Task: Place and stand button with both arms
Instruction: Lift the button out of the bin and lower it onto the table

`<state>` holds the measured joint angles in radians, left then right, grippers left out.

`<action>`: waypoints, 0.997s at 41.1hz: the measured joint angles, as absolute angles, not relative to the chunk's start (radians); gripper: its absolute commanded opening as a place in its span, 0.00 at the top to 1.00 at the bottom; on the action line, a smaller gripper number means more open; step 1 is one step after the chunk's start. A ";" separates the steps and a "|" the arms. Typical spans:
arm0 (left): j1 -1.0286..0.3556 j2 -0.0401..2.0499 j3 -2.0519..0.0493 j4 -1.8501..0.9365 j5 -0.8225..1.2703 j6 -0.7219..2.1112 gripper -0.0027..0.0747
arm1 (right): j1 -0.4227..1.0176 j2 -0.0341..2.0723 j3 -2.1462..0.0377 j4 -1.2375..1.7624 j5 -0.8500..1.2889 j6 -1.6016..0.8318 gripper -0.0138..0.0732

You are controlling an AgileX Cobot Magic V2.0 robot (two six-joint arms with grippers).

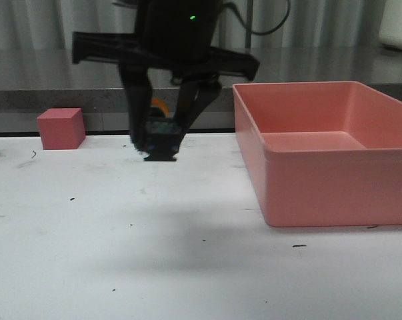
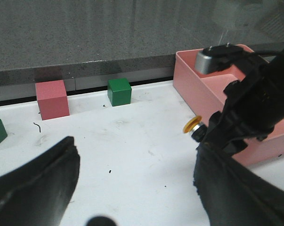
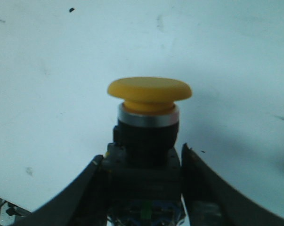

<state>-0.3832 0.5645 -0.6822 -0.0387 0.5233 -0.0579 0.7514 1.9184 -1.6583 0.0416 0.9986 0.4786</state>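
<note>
Two black fingers of the right gripper [image 3: 144, 188] are closed on the small push-button with a yellow round cap and a clear-bluish block [image 3: 149, 122], which is held just above the white table [image 1: 187, 267], beside the big pink plastic box [image 1: 334, 187]. The left gripper [image 2: 132, 188] is seen spread wide with nothing in it, high over the table. A pink cube [image 1: 61, 128] and a green cube [image 2: 119, 91] are set by the far edge.

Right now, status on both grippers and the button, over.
Right gripper shut on the button, held above the table. Left gripper open, empty. Pink bin to the right, pink cube far left; nothing under the button.
</note>
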 measured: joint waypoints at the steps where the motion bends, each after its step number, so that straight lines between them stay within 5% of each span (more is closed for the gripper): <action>1: -0.383 0.565 -0.682 -0.039 0.523 -0.058 0.33 | 0.761 1.928 -1.658 0.044 0.984 0.502 0.56; 36: -0.383 0.565 -0.682 -0.039 0.523 -0.058 0.33 | 0.807 2.150 -1.658 0.133 0.732 0.660 0.55; 41: -0.383 0.565 -0.682 -0.039 0.523 -0.058 0.33 | 0.807 2.151 -1.658 0.133 0.732 0.660 0.46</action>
<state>-0.3832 0.5645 -0.6822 -0.0387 0.5233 -0.0579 0.8073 2.1514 -1.6583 0.1329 0.7315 0.6602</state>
